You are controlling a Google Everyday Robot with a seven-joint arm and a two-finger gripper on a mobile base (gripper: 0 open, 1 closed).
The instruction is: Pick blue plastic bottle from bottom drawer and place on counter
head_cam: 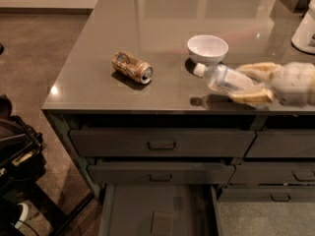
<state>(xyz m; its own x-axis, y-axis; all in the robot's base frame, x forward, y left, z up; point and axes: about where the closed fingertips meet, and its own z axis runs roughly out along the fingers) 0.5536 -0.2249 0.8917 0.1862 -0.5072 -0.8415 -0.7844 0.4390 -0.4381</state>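
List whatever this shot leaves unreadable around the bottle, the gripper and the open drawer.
- Base of the blue plastic bottle: camera view, covered by the gripper, shut on it above the counter, right front.
- Its label print: camera view, blurred.
- Front of the bottom drawer: camera view, cut off by the lower edge.
- Most of the white jug: camera view, cut off by the right edge.
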